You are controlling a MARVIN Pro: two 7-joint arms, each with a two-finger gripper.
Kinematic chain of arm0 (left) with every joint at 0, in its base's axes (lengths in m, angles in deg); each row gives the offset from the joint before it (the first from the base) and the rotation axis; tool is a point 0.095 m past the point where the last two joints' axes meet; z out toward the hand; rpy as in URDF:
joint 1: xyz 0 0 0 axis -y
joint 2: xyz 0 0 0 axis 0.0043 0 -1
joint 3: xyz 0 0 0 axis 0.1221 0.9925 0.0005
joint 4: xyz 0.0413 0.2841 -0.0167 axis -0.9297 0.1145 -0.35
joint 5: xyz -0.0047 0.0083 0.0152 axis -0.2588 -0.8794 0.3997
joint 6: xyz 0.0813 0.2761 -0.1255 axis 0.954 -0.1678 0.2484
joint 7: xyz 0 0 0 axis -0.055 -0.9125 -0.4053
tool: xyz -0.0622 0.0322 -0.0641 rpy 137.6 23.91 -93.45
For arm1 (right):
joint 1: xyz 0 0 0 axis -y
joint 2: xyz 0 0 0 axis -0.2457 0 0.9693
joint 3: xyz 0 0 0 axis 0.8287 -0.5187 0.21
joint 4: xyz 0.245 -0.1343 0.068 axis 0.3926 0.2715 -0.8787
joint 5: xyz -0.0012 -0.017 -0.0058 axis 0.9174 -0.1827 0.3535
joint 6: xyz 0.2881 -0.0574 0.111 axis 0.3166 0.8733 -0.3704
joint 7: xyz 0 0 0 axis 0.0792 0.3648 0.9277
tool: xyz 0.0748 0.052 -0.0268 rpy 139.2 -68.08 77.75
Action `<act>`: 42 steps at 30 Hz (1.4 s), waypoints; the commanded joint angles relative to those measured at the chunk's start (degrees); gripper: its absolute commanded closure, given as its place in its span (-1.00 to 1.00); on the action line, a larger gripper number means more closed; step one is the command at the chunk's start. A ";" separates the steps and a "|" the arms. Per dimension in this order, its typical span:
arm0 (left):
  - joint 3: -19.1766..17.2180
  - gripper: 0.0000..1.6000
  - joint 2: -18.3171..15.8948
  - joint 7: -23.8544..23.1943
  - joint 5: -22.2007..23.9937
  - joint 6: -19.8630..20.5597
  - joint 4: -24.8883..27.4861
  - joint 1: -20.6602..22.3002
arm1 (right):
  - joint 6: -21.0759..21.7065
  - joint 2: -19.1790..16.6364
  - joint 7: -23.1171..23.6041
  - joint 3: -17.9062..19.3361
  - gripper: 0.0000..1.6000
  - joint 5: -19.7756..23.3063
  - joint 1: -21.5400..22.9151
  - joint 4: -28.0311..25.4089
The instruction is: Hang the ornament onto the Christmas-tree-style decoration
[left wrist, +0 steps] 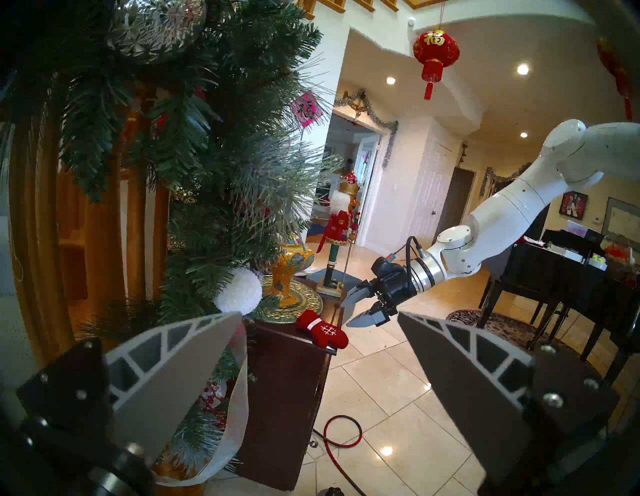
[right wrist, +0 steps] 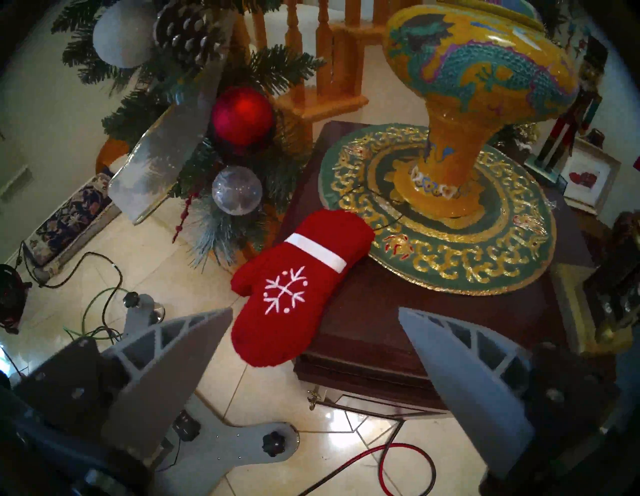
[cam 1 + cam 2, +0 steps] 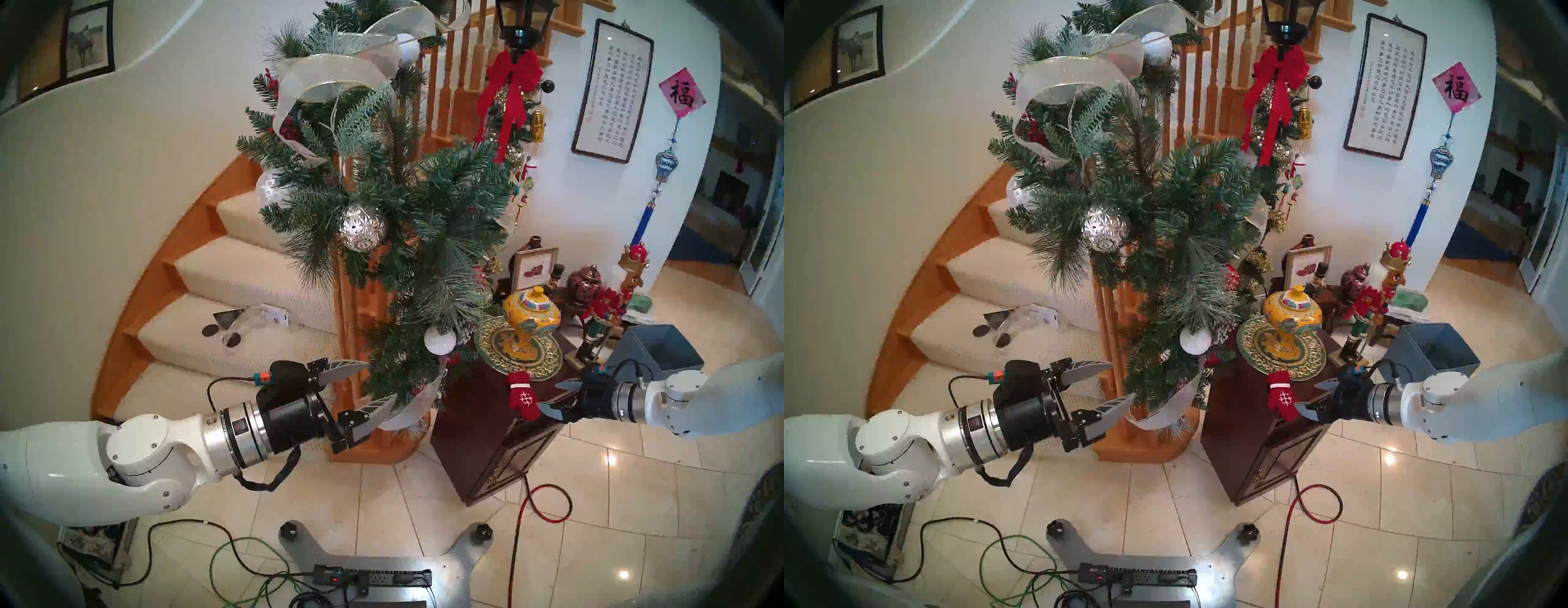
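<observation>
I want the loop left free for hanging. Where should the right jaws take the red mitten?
Probably the fingertip end of the mitten, which overhangs the cabinet corner. Come from the open floor side with the right gripper; the cuff and loop lie against the green plate.

The character 福 stands in black on a red diamond-shaped paper (image 3: pixel 682 93) on the far right wall. The same character shows in gold on a red lantern (image 1: pixel 436 48) hanging from the ceiling. A framed scroll (image 3: pixel 610 90) left of the diamond paper carries columns of Chinese calligraphy, too small to read.
</observation>
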 commanded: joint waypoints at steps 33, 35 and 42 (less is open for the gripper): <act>-0.22 -1.00 -0.14 0.17 0.00 -0.19 0.07 0.16 | -0.22 5.80 5.79 3.30 -1.00 5.96 -6.83 6.51; -0.22 -1.00 -0.14 0.17 0.00 -0.19 0.07 0.16 | -0.35 6.04 5.81 3.46 -1.00 6.30 -7.26 6.79; -0.22 -1.00 -0.14 0.17 0.00 -0.19 0.07 0.16 | -0.90 6.41 5.53 3.65 -1.00 6.70 -7.84 7.02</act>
